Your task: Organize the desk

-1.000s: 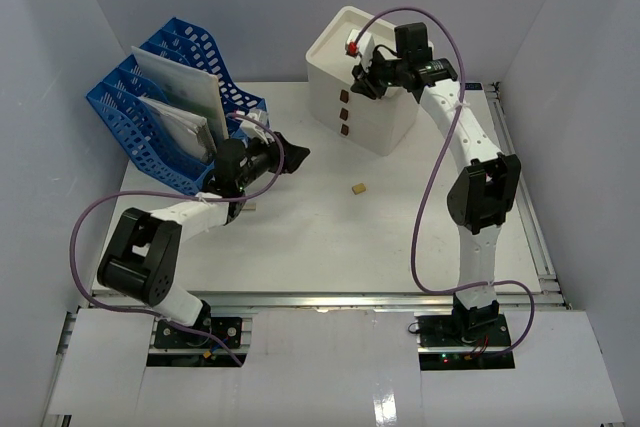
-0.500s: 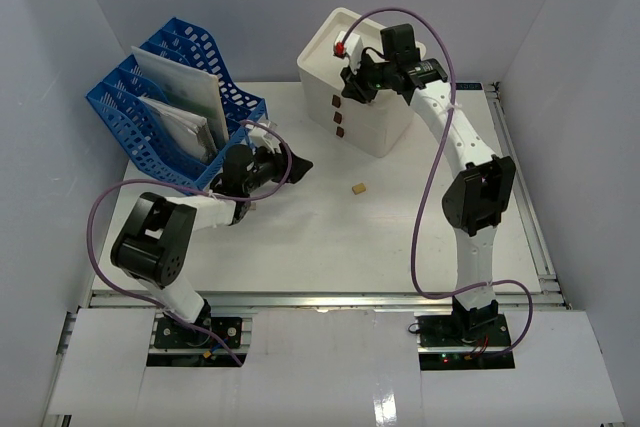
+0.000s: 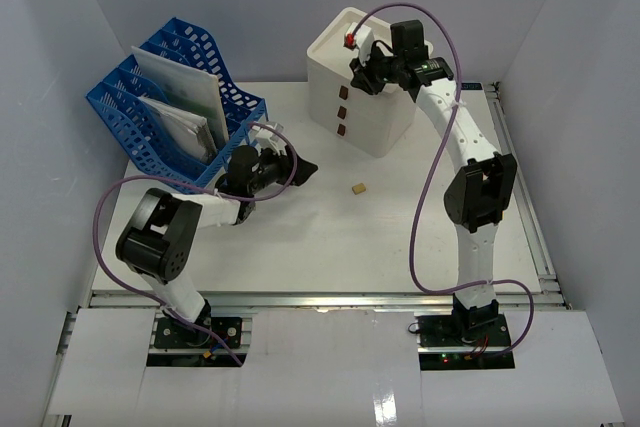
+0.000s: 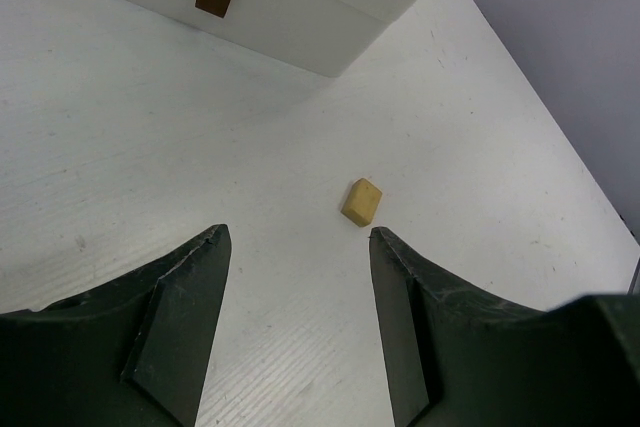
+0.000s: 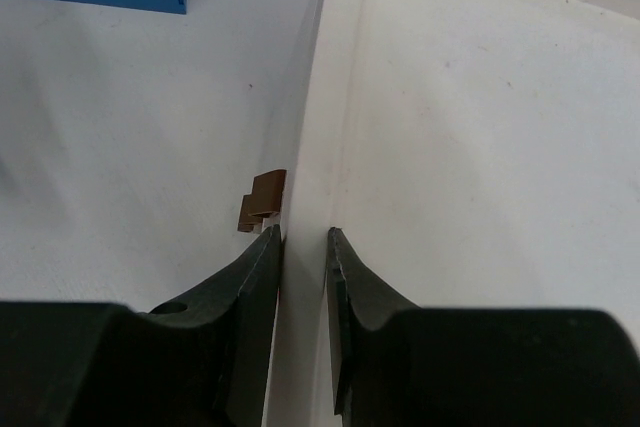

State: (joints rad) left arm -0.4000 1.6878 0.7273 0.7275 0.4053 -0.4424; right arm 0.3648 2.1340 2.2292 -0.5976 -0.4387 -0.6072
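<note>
The white desk (image 3: 330, 242) holds a small tan block (image 3: 358, 188), which also shows in the left wrist view (image 4: 361, 201). My left gripper (image 3: 304, 165) is open and empty, low over the desk, with the block a short way beyond its tips (image 4: 298, 231). My right gripper (image 3: 357, 64) is on top of the white three-drawer box (image 3: 375, 112). Its jaws are closed on the box's upper front rim (image 5: 304, 231). Brown drawer handles (image 5: 262, 199) show below on the box front.
A blue file rack (image 3: 165, 112) with white papers stands at the back left, close behind my left arm. A metal rail (image 3: 320, 297) runs along the desk's front edge. White walls enclose the sides and back.
My left gripper has crept right toward the tan block. My right gripper and the box shifted left half a second ago and are now back to the right.
</note>
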